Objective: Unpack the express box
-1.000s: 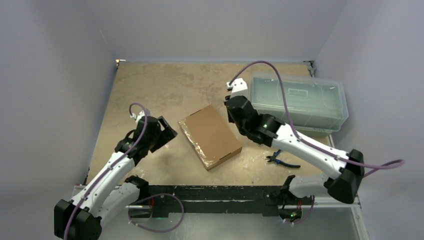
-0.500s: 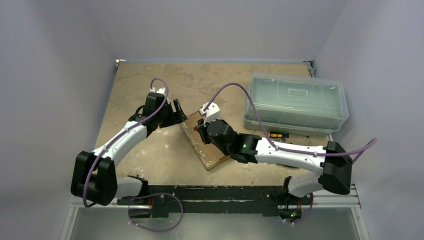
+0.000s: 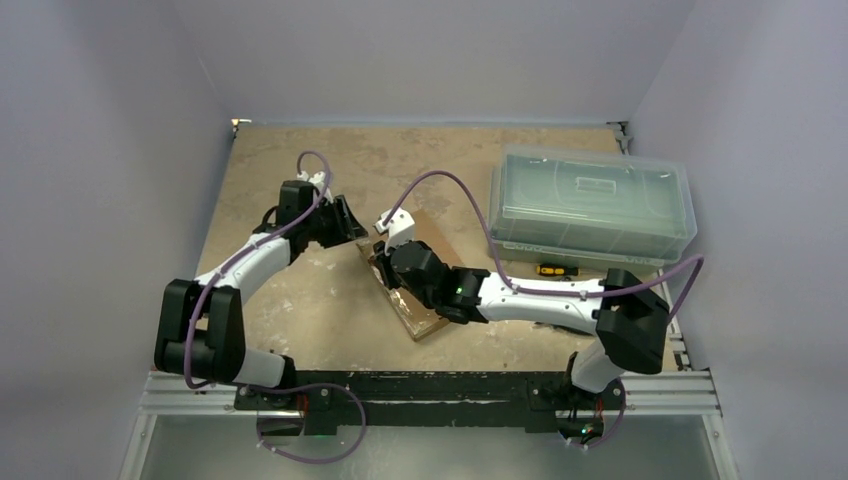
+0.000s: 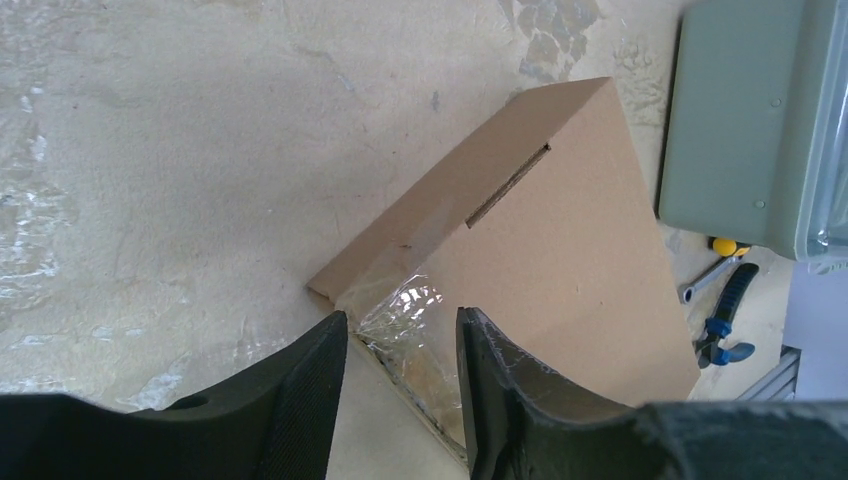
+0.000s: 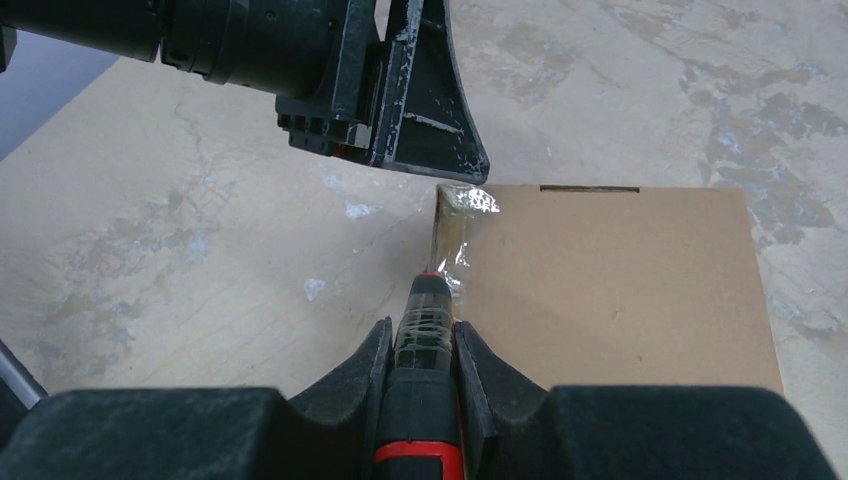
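Beige tabletop (image 3: pixel 310 300), closed taped express box (image 4: pixel 570 270), lidded bin (image 3: pixel 600 205), left fingers (image 4: pixel 300 400) spread, right fingers (image 5: pixel 350 385) pinching tool (image 5: pixel 425 320)

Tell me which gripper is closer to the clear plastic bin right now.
Right, narrowly. The right gripper, holding a tool, is over the taped edge of the express box; the left gripper is at the box's corner beyond it, farther from the clear plastic bin.
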You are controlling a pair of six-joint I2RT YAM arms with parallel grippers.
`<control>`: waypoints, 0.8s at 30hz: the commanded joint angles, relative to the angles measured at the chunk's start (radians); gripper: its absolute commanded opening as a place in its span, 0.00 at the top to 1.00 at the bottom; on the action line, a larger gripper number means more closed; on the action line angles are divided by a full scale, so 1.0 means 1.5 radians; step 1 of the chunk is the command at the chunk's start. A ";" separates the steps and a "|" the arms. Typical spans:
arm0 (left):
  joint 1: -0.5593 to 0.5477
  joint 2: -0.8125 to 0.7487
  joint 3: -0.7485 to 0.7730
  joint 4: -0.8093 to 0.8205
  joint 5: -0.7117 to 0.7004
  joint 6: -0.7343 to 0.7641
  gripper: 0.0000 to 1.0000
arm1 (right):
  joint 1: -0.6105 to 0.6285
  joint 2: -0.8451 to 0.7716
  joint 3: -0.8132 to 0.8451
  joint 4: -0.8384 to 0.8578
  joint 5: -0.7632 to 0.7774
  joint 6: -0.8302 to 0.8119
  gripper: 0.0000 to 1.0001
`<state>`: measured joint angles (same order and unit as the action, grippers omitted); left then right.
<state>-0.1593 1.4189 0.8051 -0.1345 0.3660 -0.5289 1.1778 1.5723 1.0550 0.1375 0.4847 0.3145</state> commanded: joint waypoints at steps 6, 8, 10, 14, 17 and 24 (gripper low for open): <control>0.002 0.023 -0.001 0.005 0.017 0.026 0.63 | 0.000 0.014 0.050 0.032 0.015 -0.012 1.00; 0.002 0.028 0.006 -0.012 0.005 0.033 0.64 | 0.000 0.013 0.047 0.028 0.021 -0.012 1.00; 0.002 0.025 0.006 -0.016 0.002 0.041 0.62 | 0.000 0.010 0.043 0.029 0.024 -0.011 1.00; 0.002 0.013 0.000 -0.016 -0.016 0.044 0.58 | 0.000 0.016 0.052 0.021 0.026 -0.014 1.00; 0.001 0.019 0.001 -0.024 -0.022 0.044 0.58 | 0.000 0.013 0.045 0.023 0.031 -0.014 1.00; 0.001 0.027 0.001 -0.027 -0.027 0.042 0.59 | 0.000 0.009 0.046 0.015 0.033 -0.021 1.00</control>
<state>-0.1593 1.4586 0.8051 -0.1806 0.3351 -0.4854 1.1778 1.5993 1.0840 0.1410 0.5068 0.3023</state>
